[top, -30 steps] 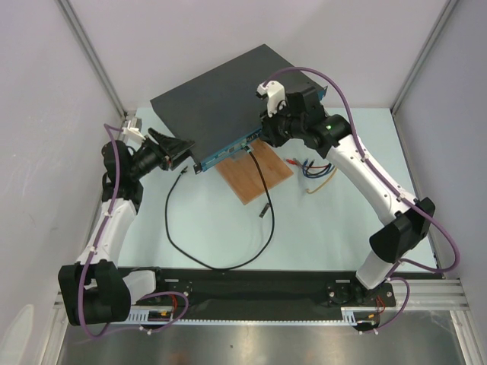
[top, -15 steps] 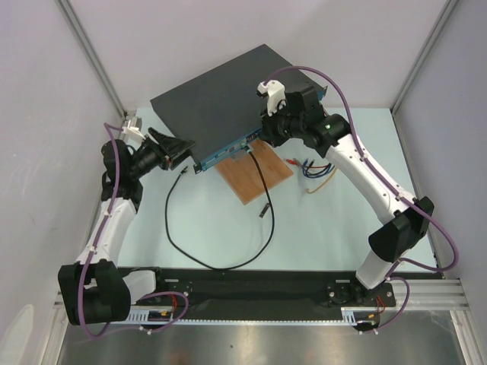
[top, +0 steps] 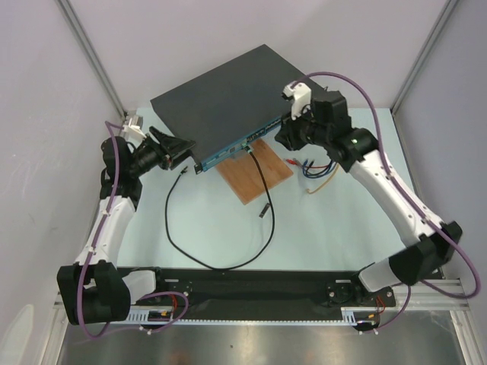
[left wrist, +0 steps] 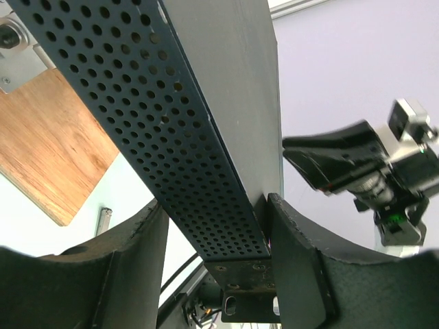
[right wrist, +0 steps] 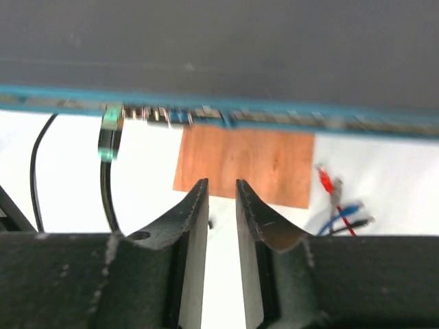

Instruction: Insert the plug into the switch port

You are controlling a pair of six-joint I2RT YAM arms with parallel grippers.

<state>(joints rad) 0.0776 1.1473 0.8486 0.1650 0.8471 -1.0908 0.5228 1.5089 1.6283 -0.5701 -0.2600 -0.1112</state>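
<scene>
The switch [top: 221, 99] is a flat black box lying at an angle at the back, its teal front face [top: 232, 148] turned toward the arms. The plug [top: 250, 151] sits in a port on that face, seen as a clear greenish plug [right wrist: 110, 133] in the right wrist view. Its black cable [top: 186, 255] loops over the table. My left gripper [top: 183, 148] clamps the switch's left corner, with fingers on both sides of the perforated side wall [left wrist: 171, 137]. My right gripper [top: 283, 139] hovers before the front face, right of the plug, with its fingers [right wrist: 195, 205] slightly apart and nothing between them.
A brown wooden board [top: 255, 179] lies under the switch's front edge. Loose red, blue and yellow wires [top: 312, 169] lie right of it. The cable's free end [top: 181, 173] rests near the left gripper. A small dark metal piece [top: 264, 209] lies below the board. Enclosure walls stand on both sides.
My right arm has swung right, away from the plug, which stays in the port. The left arm and the switch have not moved.
</scene>
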